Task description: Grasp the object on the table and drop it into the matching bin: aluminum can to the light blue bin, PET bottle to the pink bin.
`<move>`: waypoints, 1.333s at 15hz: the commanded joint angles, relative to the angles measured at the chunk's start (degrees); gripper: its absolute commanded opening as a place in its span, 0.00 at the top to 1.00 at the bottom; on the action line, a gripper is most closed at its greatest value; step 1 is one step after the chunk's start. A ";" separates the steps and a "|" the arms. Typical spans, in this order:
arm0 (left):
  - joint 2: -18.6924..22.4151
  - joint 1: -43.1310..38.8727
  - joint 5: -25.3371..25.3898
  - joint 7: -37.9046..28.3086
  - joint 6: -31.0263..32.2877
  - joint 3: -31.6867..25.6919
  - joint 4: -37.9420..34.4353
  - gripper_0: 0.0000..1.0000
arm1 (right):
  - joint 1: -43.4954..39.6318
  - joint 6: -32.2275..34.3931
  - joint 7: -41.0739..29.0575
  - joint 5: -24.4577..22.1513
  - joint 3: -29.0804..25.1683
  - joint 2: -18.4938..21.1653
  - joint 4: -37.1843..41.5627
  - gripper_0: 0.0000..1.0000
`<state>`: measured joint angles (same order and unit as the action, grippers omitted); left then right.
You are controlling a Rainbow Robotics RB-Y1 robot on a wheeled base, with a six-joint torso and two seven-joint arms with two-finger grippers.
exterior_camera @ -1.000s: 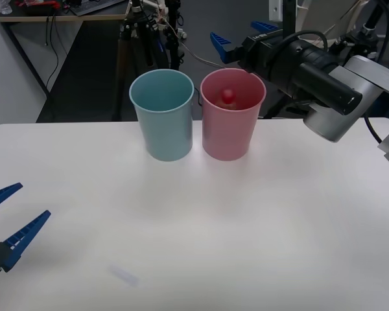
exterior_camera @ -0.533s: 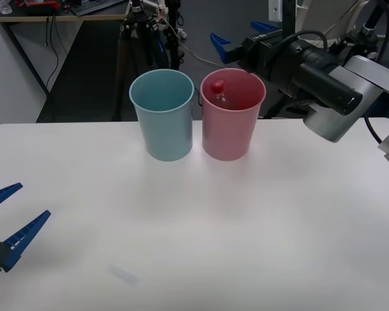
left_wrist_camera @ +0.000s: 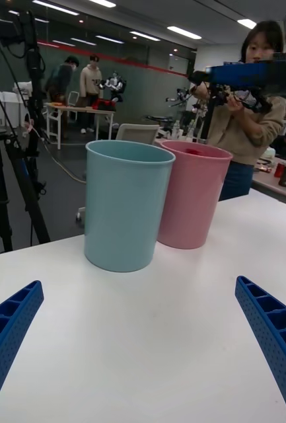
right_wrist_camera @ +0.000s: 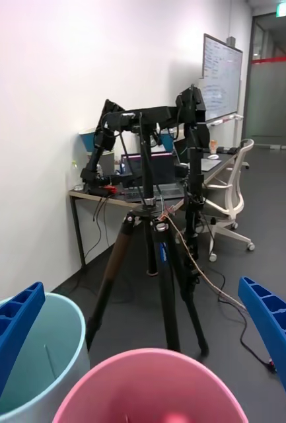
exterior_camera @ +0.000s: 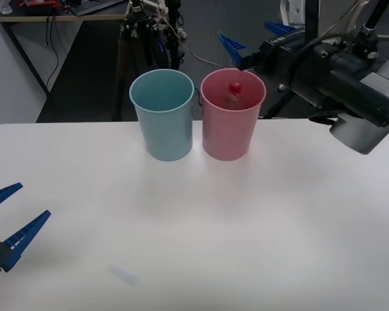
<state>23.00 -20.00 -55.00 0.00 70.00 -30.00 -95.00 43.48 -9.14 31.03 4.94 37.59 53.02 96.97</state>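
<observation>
The PET bottle [exterior_camera: 233, 97] is inside the pink bin [exterior_camera: 228, 133], its red cap [exterior_camera: 234, 87] showing just below the rim. The light blue bin [exterior_camera: 163, 126] stands right beside it, on its left, at the back of the white table [exterior_camera: 201, 227]. My right gripper [exterior_camera: 256, 37] hangs open above the pink bin, with nothing between its fingers; its wrist view looks down over the pink rim [right_wrist_camera: 149, 383] and the light blue bin [right_wrist_camera: 50, 357]. My left gripper [exterior_camera: 13, 217] is held open well above the table's front left.
A black tripod [right_wrist_camera: 152, 264] and cables stand on the floor behind the two bins. The left wrist view shows the light blue bin [left_wrist_camera: 126, 205] and pink bin [left_wrist_camera: 192, 195] side by side across bare tabletop [left_wrist_camera: 149, 330].
The bottle's red cap has shifted about inside the pink bin. My right arm has drawn back a little to the right with its fingers still open. The left arm has not moved.
</observation>
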 commanded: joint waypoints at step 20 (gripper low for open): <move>0.00 0.00 0.00 0.00 0.00 0.00 0.00 0.00 | -51.12 26.36 -35.43 -44.67 -30.30 0.33 20.36 0.00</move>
<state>23.00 -20.00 -55.00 0.00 70.00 -30.00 -95.00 -6.11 15.85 -4.44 -38.50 8.40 54.27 117.29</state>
